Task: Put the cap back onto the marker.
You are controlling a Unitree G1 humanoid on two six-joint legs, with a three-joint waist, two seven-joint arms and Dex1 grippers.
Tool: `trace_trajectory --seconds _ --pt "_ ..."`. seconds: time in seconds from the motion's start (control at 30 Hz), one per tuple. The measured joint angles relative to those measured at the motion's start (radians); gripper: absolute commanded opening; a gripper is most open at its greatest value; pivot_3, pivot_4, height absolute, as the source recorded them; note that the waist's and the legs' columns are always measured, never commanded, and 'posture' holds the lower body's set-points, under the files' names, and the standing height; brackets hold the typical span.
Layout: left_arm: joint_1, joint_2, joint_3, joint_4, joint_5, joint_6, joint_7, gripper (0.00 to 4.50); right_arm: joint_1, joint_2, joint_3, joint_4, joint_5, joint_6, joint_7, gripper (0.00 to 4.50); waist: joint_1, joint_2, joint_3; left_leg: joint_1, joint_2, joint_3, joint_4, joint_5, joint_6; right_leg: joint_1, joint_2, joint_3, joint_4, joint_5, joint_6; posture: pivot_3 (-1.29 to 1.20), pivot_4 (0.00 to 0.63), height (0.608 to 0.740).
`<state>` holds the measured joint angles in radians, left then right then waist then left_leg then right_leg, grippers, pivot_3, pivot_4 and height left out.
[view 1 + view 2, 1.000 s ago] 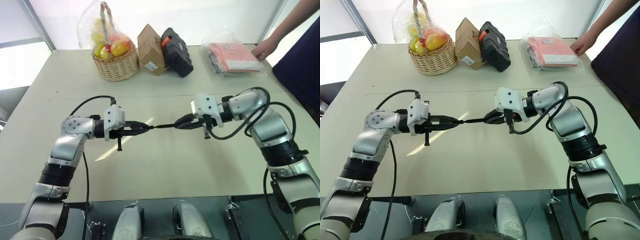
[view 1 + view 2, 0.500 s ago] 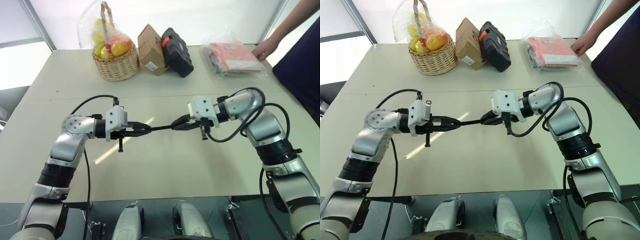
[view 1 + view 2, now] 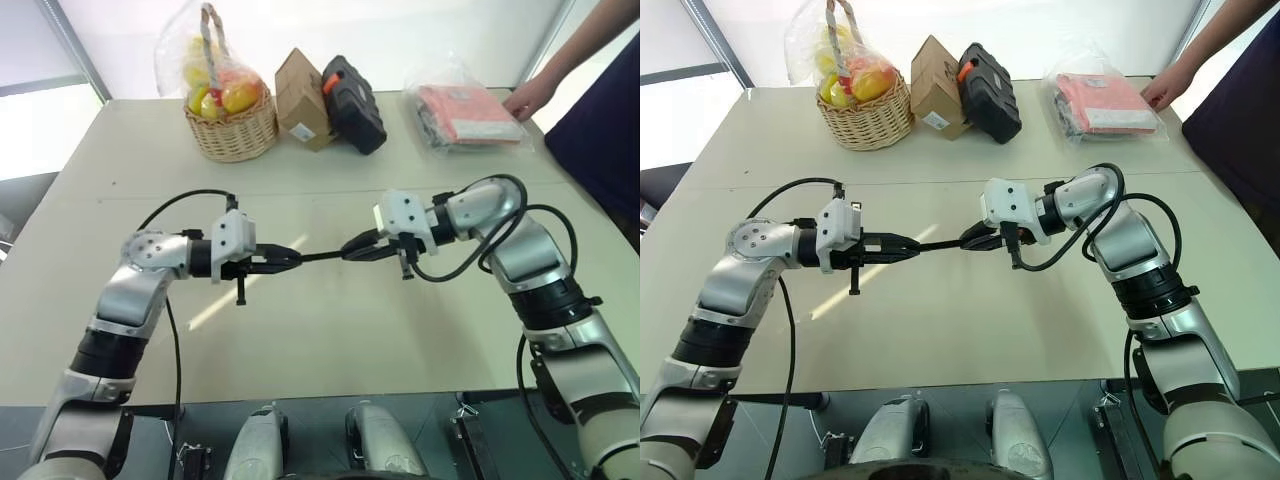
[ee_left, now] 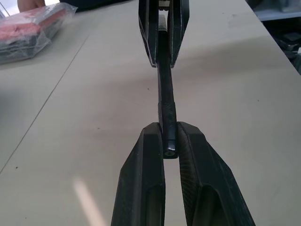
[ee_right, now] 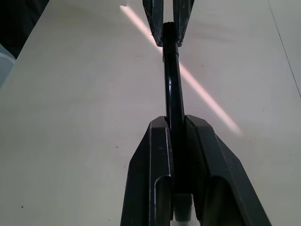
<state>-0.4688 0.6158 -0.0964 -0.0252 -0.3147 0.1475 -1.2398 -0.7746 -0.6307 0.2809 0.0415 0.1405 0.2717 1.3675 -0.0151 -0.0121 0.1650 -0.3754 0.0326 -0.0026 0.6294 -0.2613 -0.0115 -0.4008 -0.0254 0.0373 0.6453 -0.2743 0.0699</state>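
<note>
Holding the marker [image 3: 945, 241] in my right gripper [image 3: 973, 239] and the cap [image 4: 169, 141] in my left gripper [image 3: 908, 246], both clamped shut, above the middle of the desk [image 3: 940, 330]. The cap looks seated on the tip. Both are light, stiff, smooth black plastic, likely slippery; a grip mid-barrel suits best.

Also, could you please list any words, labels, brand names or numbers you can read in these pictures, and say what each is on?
None can be read.
Cardboard box: a white label, its print too small to read.
Black case, red packet in clear plastic, fruit basket, marker: no legible text.
</note>
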Motion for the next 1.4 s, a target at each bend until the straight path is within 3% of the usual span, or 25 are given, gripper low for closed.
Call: trace_trajectory --seconds 0.07,0.23,0.47,0.67,0.87,1.03,1.27,1.4 --pt "0.001 0.0 0.0 -0.016 -0.005 0.011 0.005 1.83 0.0 -0.003 0.0 0.004 -0.004 -0.007 -0.007 0.0 0.0 0.0 0.0 0.0 0.0 0.0 0.0 0.0 0.0 0.0 0.0 0.0 0.0 0.0 0.0 0.0 0.15 0.74" --pt "0.018 0.014 0.004 -0.047 -0.023 0.03 0.02 4.46 -0.001 -0.023 -0.005 0.045 -0.009 -0.028 -0.017 0.0 -0.001 0.0 0.0 0.0 0.0 0.0 0.0 0.0 0.0 0.0 0.0 0.0 0.0 0.0 0.0 0.0 0.15 0.74" --pt "0.053 0.037 0.037 -0.067 -0.025 0.042 0.063 4.46 -0.008 -0.096 -0.049 0.169 -0.04 -0.073 -0.07 0.0 0.0 0.0 0.0 0.0 0.0 0.0 0.0 0.0 0.0 0.0 -0.001 0.001 0.0 0.0 0.0 0.0 0.15 0.74" --pt "0.046 0.003 0.043 -0.048 -0.028 0.067 0.126 4.46 0.087 -0.087 -0.187 0.132 -0.078 0.063 -0.369 0.0 0.003 0.0 0.0 0.0 0.0 0.0 0.0 0.0 0.0 0.0 -0.001 0.002 0.0 0.0 0.0 0.0 0.15 0.74" --pt "0.044 -0.016 0.053 -0.036 -0.052 0.111 0.17 4.46 0.272 -0.011 -0.378 -0.061 -0.087 0.35 -0.704 0.0 0.002 0.0 0.0 0.0 0.0 0.0 -0.001 0.0 0.0 -0.001 0.0 0.003 0.0 0.0 0.0 0.0 0.15 0.74" --pt "0.045 -0.028 0.053 -0.037 -0.07 0.146 0.183 4.46 0.393 0.077 -0.477 -0.187 -0.083 0.497 -0.88 0.0 -0.002 0.0 0.0 0.0 0.0 0.0 -0.001 0.0 0.0 0.0 0.0 0.003 0.0 0.0 0.0 0.0 0.15 0.74" --pt "0.045 -0.031 0.052 -0.037 -0.079 0.167 0.185 4.46 0.417 0.177 -0.569 -0.197 -0.064 0.597 -1.045 0.0 -0.002 0.0 0.0 0.0 -0.001 0.0 -0.001 0.0 0.0 0.0 0.001 0.003 0.0 0.0 0.0 0.0 0.15 0.74" --pt "0.045 -0.031 0.051 -0.037 -0.081 0.17 0.184 4.46 0.421 0.181 -0.576 -0.138 -0.057 0.594 -1.086 0.0 -0.002 0.0 0.0 0.0 -0.001 0.002 -0.001 0.0 0.0 -0.001 0.001 0.003 0.0 0.0 0.0 0.0 0.15 0.74"
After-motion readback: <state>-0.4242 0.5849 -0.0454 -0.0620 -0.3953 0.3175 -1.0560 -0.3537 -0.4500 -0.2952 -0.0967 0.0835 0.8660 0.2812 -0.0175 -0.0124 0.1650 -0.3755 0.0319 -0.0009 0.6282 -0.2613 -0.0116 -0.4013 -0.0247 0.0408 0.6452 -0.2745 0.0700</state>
